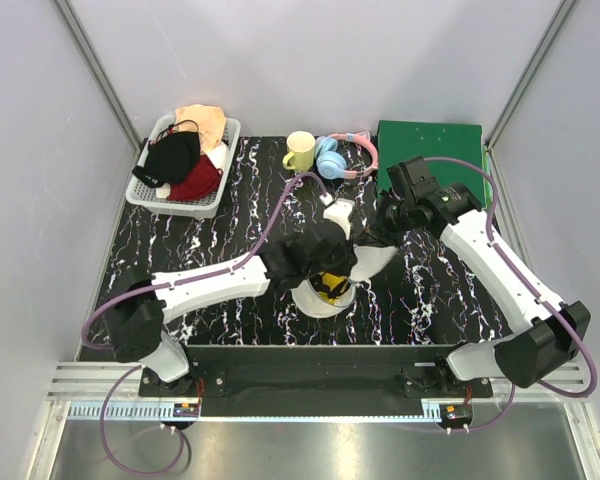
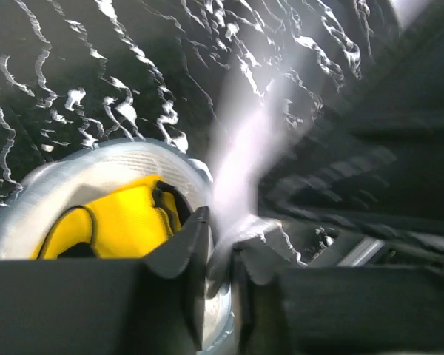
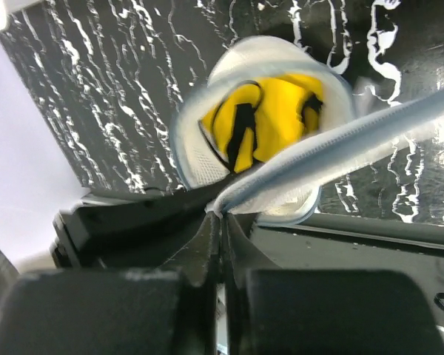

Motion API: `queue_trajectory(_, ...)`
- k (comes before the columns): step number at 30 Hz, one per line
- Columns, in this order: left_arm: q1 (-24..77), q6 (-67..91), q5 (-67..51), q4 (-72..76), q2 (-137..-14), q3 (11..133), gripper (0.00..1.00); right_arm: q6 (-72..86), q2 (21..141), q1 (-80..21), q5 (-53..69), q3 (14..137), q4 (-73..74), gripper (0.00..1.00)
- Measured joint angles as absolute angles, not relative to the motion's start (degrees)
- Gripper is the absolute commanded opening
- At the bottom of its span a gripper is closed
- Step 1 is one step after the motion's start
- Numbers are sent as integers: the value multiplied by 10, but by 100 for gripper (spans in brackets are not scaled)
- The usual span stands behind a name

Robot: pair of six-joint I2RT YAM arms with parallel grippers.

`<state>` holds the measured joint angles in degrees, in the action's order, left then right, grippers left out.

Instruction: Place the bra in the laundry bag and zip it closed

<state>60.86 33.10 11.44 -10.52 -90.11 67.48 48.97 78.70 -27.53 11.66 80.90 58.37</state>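
The laundry bag [image 1: 320, 300] lies open near the table's front middle, a white mesh clamshell. The yellow bra [image 1: 332, 285] with black trim sits folded in its lower half. In the left wrist view the bra [image 2: 126, 222] fills the bag's dome [image 2: 111, 166], and my left gripper [image 2: 223, 240] is shut on the bag's white rim, with mesh between its fingers. My right gripper [image 3: 222, 214] is shut on the edge of the bag's upper half [image 3: 340, 140], holding it lifted over the bra [image 3: 281, 111]. From above, the right gripper [image 1: 368, 240] sits just right of the left gripper [image 1: 325, 270].
A white slatted basket [image 1: 215, 200] at the back left holds black, dark red and peach garments. A yellow mug [image 1: 300, 150], blue and pink headphones [image 1: 335, 158] and a green board [image 1: 430, 150] line the back edge. Both arms crowd over the bag.
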Motion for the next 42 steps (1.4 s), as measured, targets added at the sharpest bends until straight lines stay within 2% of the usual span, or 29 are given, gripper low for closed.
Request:
queue_trajectory(1,602,336,112,-105,-900,674,6,492,784,-275,117,809,583,35)
queue_trajectory(4,577,350,91,-99,-877,652,0,498,774,-275,119,806,576,62)
queue_trajectory(10,518,398,15,-106,-804,583,0,477,706,-223,177,727,533,85)
queue_trajectory(14,482,459,-40,-95,-760,527,0,482,656,-177,249,592,444,88)
queue_trajectory(22,437,595,-99,-50,-718,439,0,607,651,-185,364,392,238,88)
queue_trajectory(23,434,614,-104,-43,-715,428,0,625,652,-192,369,378,214,85)
queue_trajectory(26,431,660,-120,-16,-712,396,0,675,668,-227,376,356,151,81)
queue_trajectory(29,430,690,-127,-4,-711,376,0,707,695,-253,377,353,108,70)
queue_trajectory(30,429,696,-127,-2,-708,372,0,715,703,-259,375,351,98,63)
queue_trajectory(31,427,702,-127,-2,-704,370,0,725,707,-263,373,346,91,61)
queue_trajectory(36,426,709,-126,-3,-676,369,0,761,709,-267,371,328,67,62)
queue_trajectory(42,426,713,-126,-3,-657,366,0,795,674,-270,371,292,54,68)
